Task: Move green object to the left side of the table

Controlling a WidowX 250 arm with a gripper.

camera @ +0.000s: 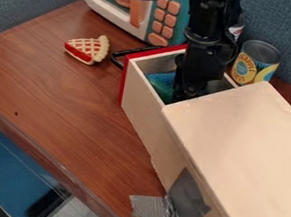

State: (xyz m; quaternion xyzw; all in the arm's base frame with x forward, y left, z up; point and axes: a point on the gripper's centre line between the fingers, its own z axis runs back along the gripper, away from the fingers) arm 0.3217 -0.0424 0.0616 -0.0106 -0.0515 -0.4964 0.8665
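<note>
- The black arm comes in from the top edge of the view and hangs nearly straight down, its lower end inside the open drawer of the pale wooden box.
- The claw points downward, low between the drawer's walls, near the edge of the box's flat top.
- Whether the claw is released, clenched or grasping something, I cannot tell; its tip is dark and partly lost against the drawer's shaded inside.
- The green object, a blue-green thing, lies in the drawer, towards the corner by the red front.
- Seen from the camera, it is just to the left of the claw; whether the two touch, I cannot tell.
- The drawer wall nearest the camera hides the lower part of the green object, and the claw and arm cover its right side, so its full shape is hard to make out.
- The arm also covers part of the drawer's far wall and part of a can behind it; its base is out of view.
- The toy microwave is cut off by the top edge, and the wooden box runs past the right edge.
- A yellow-labelled can stands beyond the drawer, its lower part hidden.
- The toy pie slice lies on the brown table, apart from the drawer's black handle.
- Grey tape hangs off the side of the box onto the table.
</note>
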